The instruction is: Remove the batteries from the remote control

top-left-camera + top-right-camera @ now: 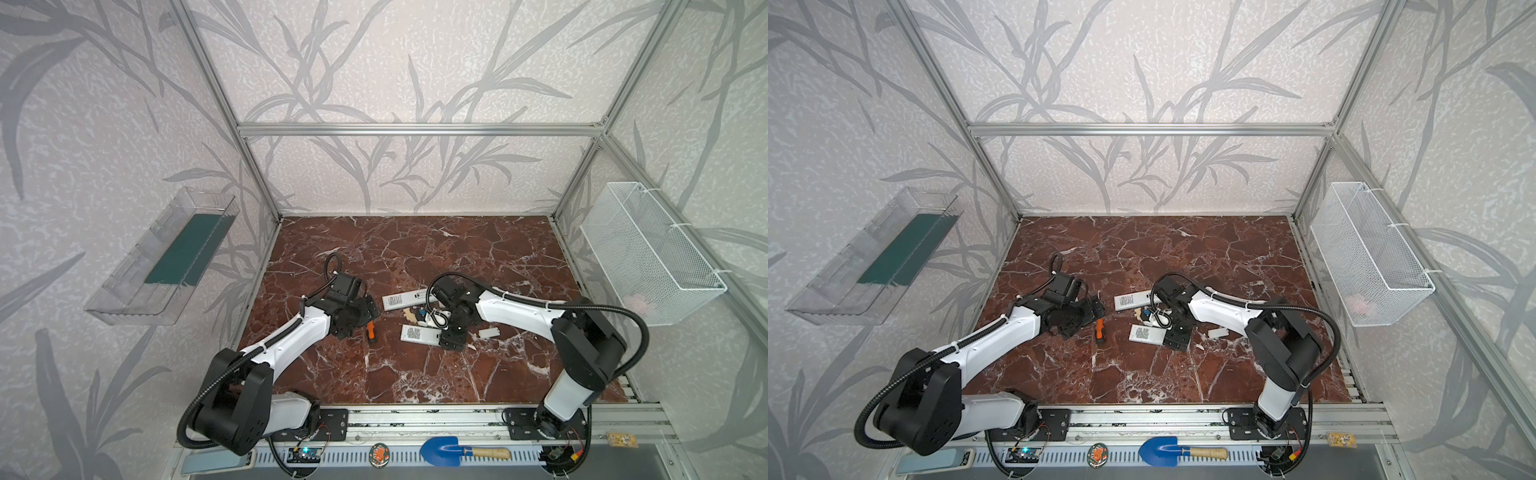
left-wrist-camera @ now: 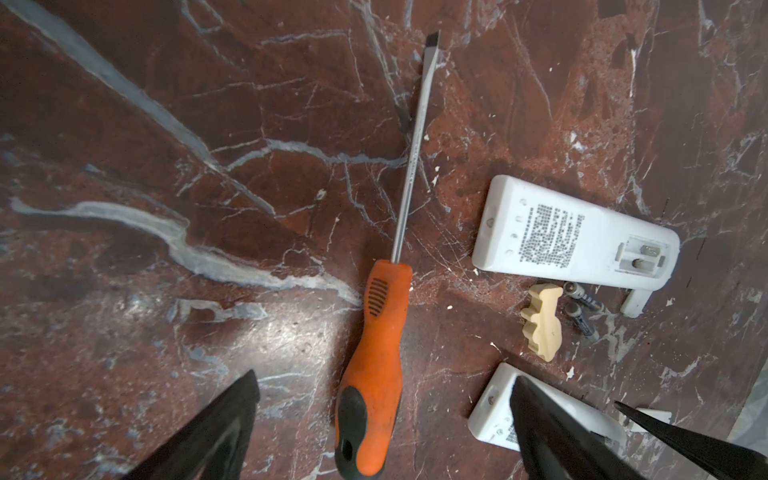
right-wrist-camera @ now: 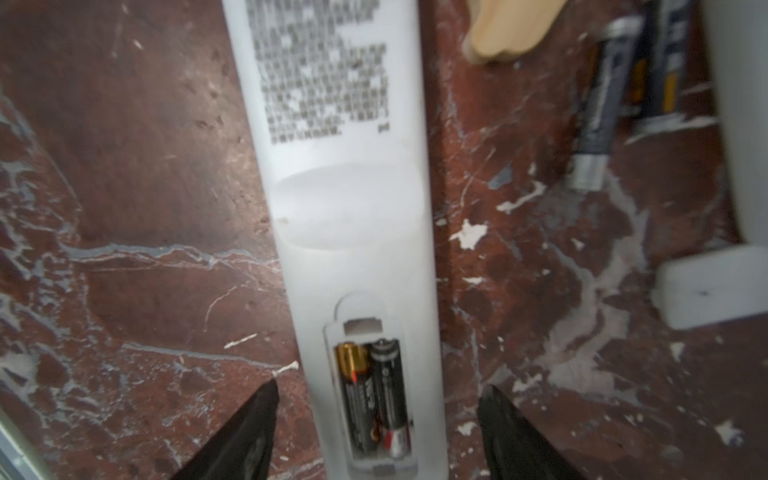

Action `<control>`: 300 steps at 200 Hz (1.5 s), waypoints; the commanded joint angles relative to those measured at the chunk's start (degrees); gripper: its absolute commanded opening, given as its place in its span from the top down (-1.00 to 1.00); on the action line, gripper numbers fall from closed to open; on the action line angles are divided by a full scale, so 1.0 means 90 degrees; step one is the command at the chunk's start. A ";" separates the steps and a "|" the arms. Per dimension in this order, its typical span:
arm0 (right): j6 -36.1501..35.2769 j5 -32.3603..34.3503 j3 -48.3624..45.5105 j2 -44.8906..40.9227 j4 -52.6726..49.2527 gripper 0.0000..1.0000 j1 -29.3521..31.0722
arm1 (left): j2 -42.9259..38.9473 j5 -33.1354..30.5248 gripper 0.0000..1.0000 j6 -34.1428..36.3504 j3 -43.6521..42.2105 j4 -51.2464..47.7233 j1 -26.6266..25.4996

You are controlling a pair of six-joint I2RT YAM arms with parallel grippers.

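Two batteries (image 3: pixel 372 399) sit in uncovered remote (image 3: pixel 345 208) bay; right gripper (image 3: pixel 379 388) straddles it jaws wide, likely lining up a pick; left gripper (image 2: pixel 384 377) wide, empty

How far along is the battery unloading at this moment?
Done: the far remote has an empty bay, and two loose batteries lie on the table between the remotes. In hand: the right claw stands open astride the near remote, whose bay is uncovered. Left: two seated batteries to lift out. The left claw, open, hovers over the screwdriver, holding nothing.
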 commanded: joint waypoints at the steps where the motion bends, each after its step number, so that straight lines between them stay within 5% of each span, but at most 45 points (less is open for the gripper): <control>1: 0.0407 -0.0068 -0.0124 -0.0984 0.0455 -0.54 -0.0087 | 0.0125 -0.0023 -0.86 0.0368 0.0320 -0.0243 0.0132; 16: 0.0862 -0.0062 -0.0372 -0.1710 0.1008 -0.60 -0.0263 | 0.0296 0.0006 -0.81 0.0576 0.0440 -0.0335 0.0225; 28: 0.1625 0.0097 -0.0672 -0.2323 0.1639 -0.99 -0.0481 | 0.0500 0.0015 -0.75 0.0762 0.0576 -0.0428 0.0290; 58: 0.4487 0.0586 -0.1521 -0.3521 0.2976 -0.99 -0.1356 | 0.1286 -0.0184 -0.53 0.1196 0.1280 -0.1142 0.0404; 80: 0.5284 -0.0426 -0.1786 -0.3966 0.3283 -0.99 -0.2095 | 0.1885 -0.0273 -0.34 0.1622 0.1771 -0.1532 0.0425; 117: 0.4867 -0.1248 -0.1595 -0.4067 0.2597 -0.99 -0.2323 | 0.2483 -0.0307 -0.15 0.1863 0.2262 -0.1711 0.0424; 210: 0.5093 -0.1691 -0.1558 -0.3782 0.2395 -0.98 -0.2323 | 0.3634 -0.0193 0.19 0.1909 0.3065 -0.1806 0.0429; 300: 0.5284 -0.2049 -0.1504 -0.3550 0.2499 -0.98 -0.2322 | 0.3844 -0.0055 0.96 0.1966 0.2976 -0.1696 0.0468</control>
